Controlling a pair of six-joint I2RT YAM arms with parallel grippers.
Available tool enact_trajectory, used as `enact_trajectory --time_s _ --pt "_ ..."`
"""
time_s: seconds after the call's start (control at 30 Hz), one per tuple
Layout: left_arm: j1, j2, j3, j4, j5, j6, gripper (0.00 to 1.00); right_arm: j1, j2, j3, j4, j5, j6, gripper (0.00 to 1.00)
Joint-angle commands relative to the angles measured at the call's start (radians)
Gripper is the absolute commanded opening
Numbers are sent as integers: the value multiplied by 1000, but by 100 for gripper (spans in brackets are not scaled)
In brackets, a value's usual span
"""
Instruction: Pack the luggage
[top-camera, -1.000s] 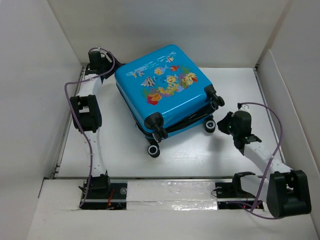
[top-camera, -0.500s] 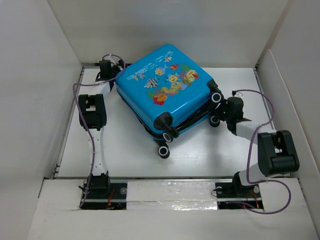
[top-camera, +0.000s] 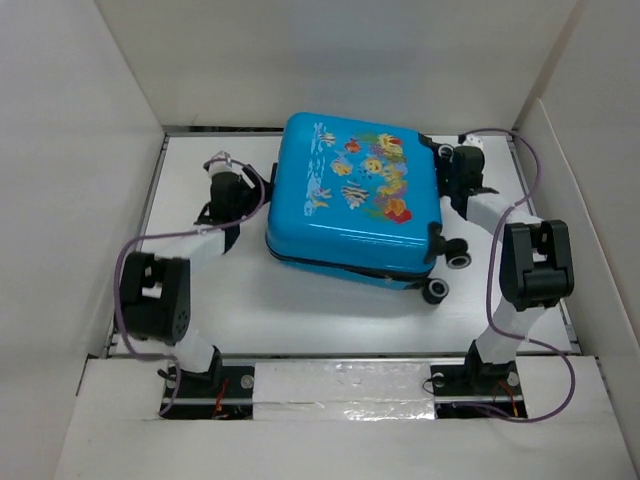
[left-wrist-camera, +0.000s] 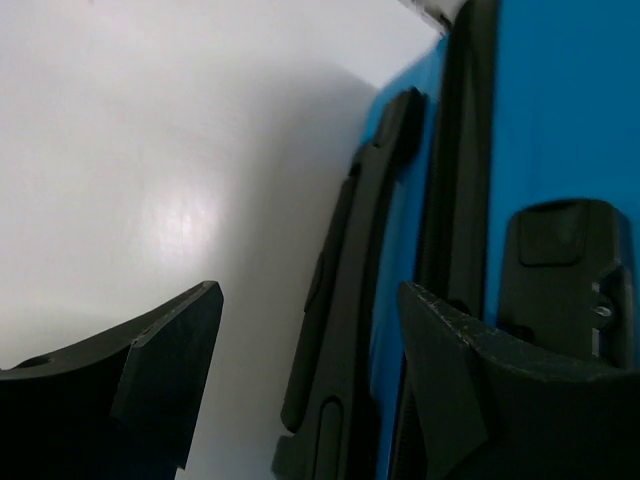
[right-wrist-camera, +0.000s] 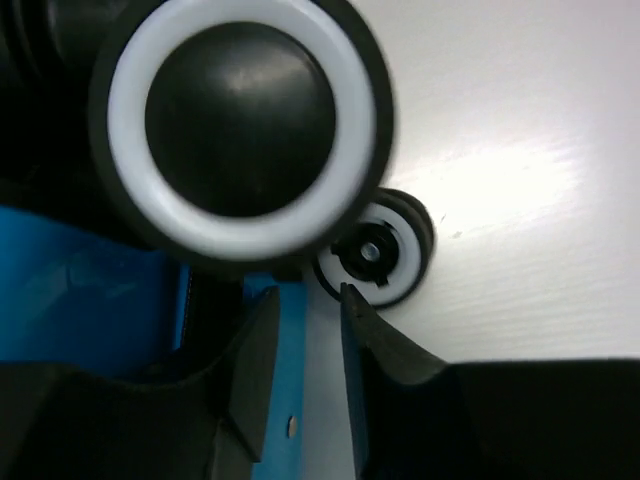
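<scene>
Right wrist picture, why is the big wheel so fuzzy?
Right wrist view: the wheel fills the upper left of the frame, seemingly too close to focus, its rim soft; glare brightens the table. Top external view: the luggage looks sharp.

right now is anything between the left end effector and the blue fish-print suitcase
Nothing visible does. The open left end effector faces the side of the bright blue hard-shell fish-print suitcase, with its black plastic side handle directly ahead.
</scene>
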Motion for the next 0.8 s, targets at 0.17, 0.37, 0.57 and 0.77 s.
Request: enact_trajectory --time_s 0.17,0.37,0.57,0.77 --pt "-397 -435 -323 9 -164 -74 69 158 102 418 -185 -350 -91 53" --pt "-425 -702 -433 -107 -344 -97 70 51 46 429 -226 -347 -82 75" --pt "-425 -803 -382 -148 -580 -71 70 -90 -129 300 -150 -339 9 87" --pt "-364 -820 -326 -19 -653 -106 79 -216 -498 -66 -9 -229 122 81"
